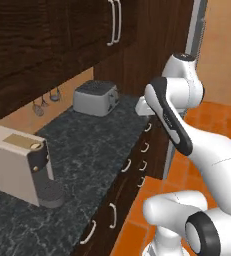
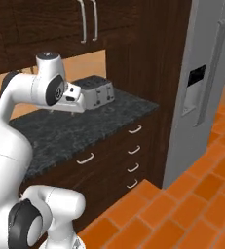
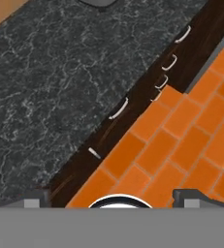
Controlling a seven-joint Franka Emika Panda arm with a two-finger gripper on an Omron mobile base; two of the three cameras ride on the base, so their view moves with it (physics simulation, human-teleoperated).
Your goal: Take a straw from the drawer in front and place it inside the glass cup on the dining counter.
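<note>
The gripper (image 3: 113, 198) hangs wide open and empty above the front edge of the black granite bench (image 3: 50, 92), its fingertips (image 3: 36, 197) well apart. The drawer (image 3: 114, 116) just below that edge is shut, so the straw is presumably inside, unseen. For a clean pull I would come down square to its silvery handle (image 3: 118, 109) and close on the middle

Black, white-speckled granite bench (image 1: 87, 145); dark brown wood-grain drawer (image 2: 87, 160) fronts with silvery handles; orange brick-pattern floor (image 2: 182, 204); silver-grey toaster (image 1: 95, 97); beige coffee machine (image 1: 19, 165) with dark front; grey fridge (image 2: 209, 73); white arm (image 1: 202, 145), dark joints.
</note>
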